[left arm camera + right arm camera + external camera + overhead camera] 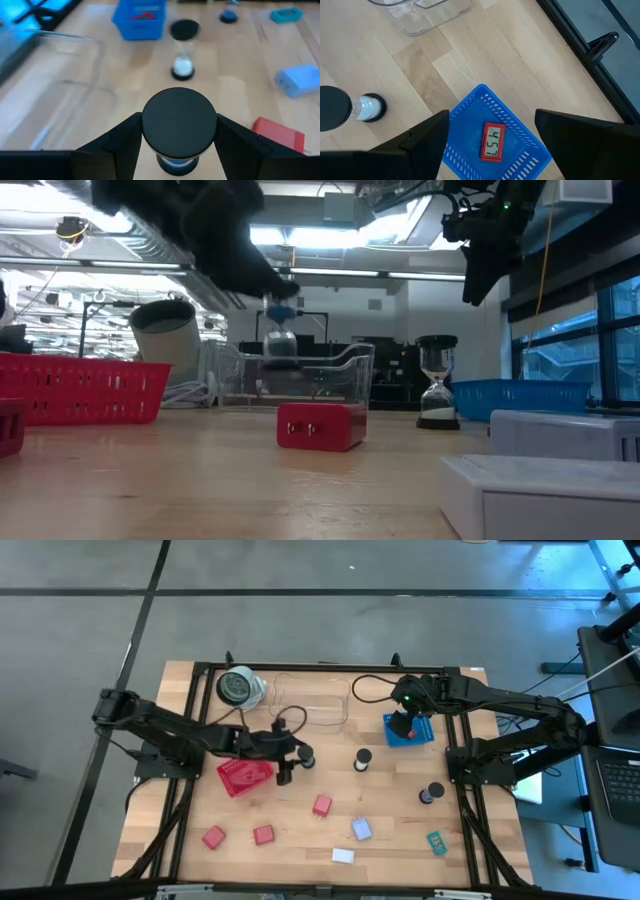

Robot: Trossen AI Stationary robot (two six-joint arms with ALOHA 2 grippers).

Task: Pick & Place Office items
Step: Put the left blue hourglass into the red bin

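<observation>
Two left gripper (179,145) fingers (120,142) pinch a black-capped sand timer (179,125); right gripper (490,142) spread above blue tray (465,125)

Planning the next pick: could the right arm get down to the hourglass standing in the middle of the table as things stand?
Probably yes. The right gripper hangs open and empty over the blue tray, and bare table lies between it and the hourglass.

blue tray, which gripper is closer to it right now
Right. The right gripper hangs open directly above the blue tray; the left gripper is across the table beside the red tray, holding a black-capped sand timer.
</observation>
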